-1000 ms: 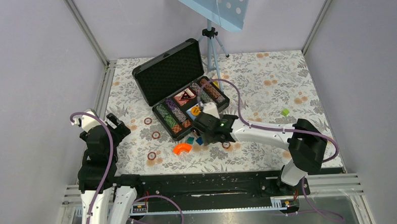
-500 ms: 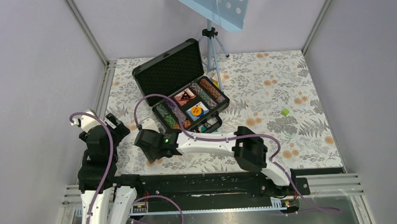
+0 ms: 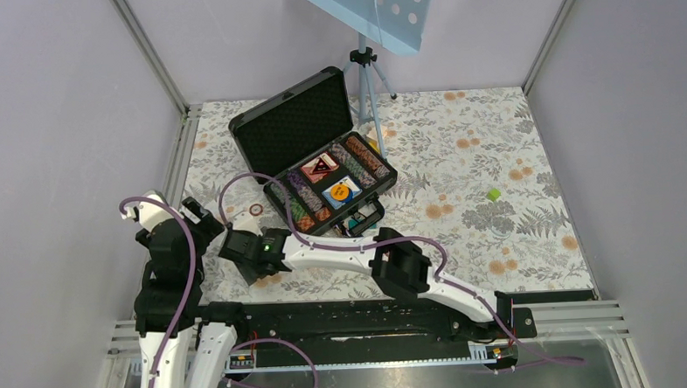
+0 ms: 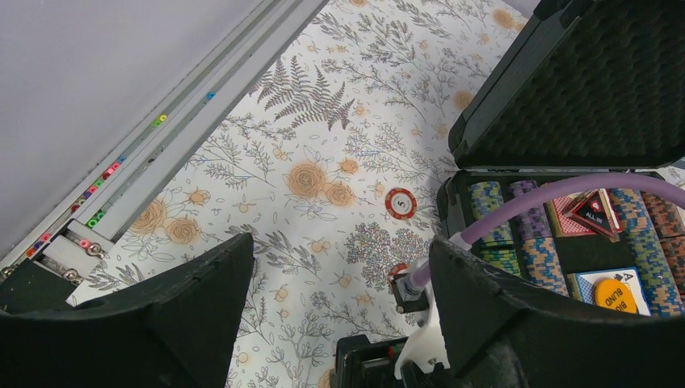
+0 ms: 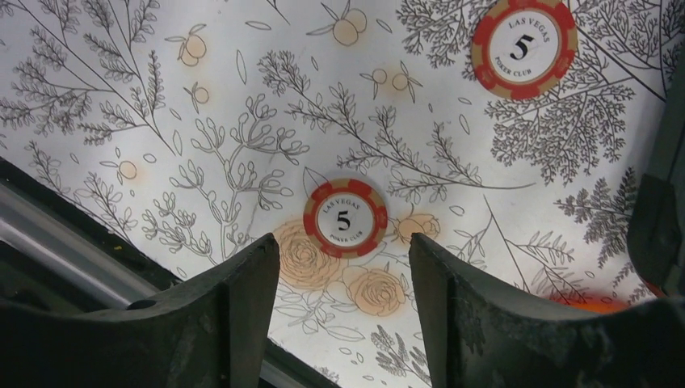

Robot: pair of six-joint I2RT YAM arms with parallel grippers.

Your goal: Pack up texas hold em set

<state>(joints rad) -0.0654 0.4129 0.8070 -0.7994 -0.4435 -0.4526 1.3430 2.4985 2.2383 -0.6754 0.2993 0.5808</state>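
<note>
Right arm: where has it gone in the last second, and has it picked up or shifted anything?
The right pincer swung left and nearer from the front of the open case. It now hangs open over a loose red chip, holding nothing. The left pincer, also open, and the case stayed put.

The right gripper [image 5: 343, 252] stood open over the floral table cover [image 5: 161, 121], its fingers apart and holding nothing. A red poker chip [image 5: 345, 217] (marked 5, Las Vegas Poker Club) lay flat just beyond the gap between the fingertips. A second chip [image 5: 525, 48] of the same marking lay well apart at the upper right.
</note>
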